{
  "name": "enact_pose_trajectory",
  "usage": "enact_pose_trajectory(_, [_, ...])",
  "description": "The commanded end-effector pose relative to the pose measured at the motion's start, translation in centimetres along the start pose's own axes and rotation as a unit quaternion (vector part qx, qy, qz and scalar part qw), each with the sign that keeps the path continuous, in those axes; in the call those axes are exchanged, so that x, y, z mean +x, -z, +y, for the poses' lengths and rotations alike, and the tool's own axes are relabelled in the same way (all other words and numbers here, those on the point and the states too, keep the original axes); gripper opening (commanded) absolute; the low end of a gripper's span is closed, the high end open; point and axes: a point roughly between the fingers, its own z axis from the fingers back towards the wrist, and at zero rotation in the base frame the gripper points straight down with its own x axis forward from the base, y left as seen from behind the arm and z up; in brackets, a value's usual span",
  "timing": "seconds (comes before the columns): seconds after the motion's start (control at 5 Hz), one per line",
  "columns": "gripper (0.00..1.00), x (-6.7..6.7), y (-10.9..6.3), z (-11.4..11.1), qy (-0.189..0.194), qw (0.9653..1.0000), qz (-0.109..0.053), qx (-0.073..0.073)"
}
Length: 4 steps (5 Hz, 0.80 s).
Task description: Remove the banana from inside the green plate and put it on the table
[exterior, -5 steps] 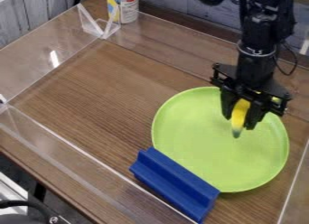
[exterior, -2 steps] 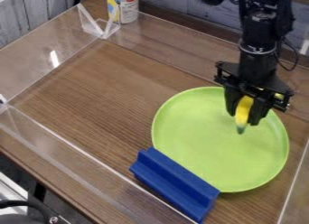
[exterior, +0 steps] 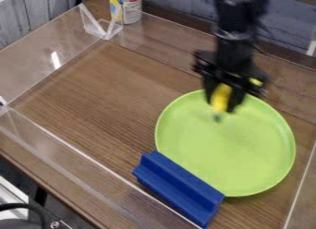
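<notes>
My gripper [exterior: 221,100] pinching the little yellow banana [exterior: 220,101], dark tip pointing down, above the big green plate's [exterior: 235,168] far rim

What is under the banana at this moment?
The banana, held in the gripper, hangs over the green plate's upper left rim. No other object shows beneath it.
</notes>
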Motion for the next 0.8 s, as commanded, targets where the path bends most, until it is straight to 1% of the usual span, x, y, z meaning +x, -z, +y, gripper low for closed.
enact_pose_trajectory(0.0, [0.00, -0.3, -2.4, 4.6, -0.012, 0.9992, -0.036, 0.011])
enact_pose_trajectory(0.2, [0.00, -2.0, -2.4, 9.0, -0.024, 0.9988, -0.037, 0.021])
enact_pose_trajectory(0.4, [0.00, -3.7, -1.6, 13.2, -0.040, 0.9982, -0.035, 0.029])
enact_pose_trajectory(0.6, [0.00, -4.7, 0.0, 15.9, -0.042, 0.9981, -0.028, 0.035])
